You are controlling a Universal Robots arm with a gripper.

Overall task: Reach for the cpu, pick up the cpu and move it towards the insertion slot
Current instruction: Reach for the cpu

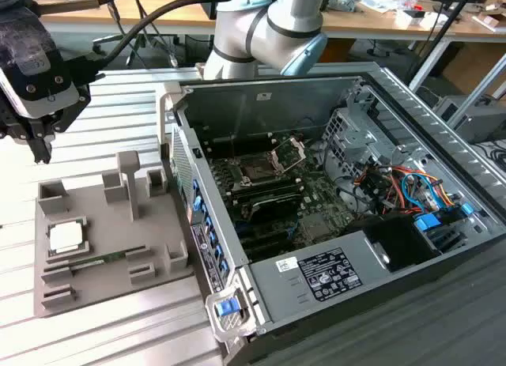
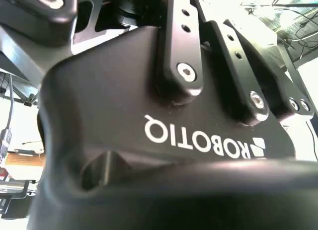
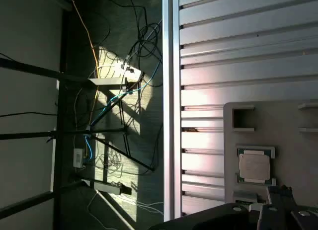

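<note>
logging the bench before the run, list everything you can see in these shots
cpu: one, pale silvery-beige, in a recess of the tray
tray: one, grey, on the table at the exterior view's left
memory stick: one, green, in the tray near the cpu
computer case: one, grey metal, open, right of the tray
insertion slot: one, dark with silvery frame, bracket raised, inside the case
table: one, silvery, slatted, under tray and case
gripper: one, black, exterior view's upper left, apart from the cpu
arm: one, grey-white, behind the case
</note>
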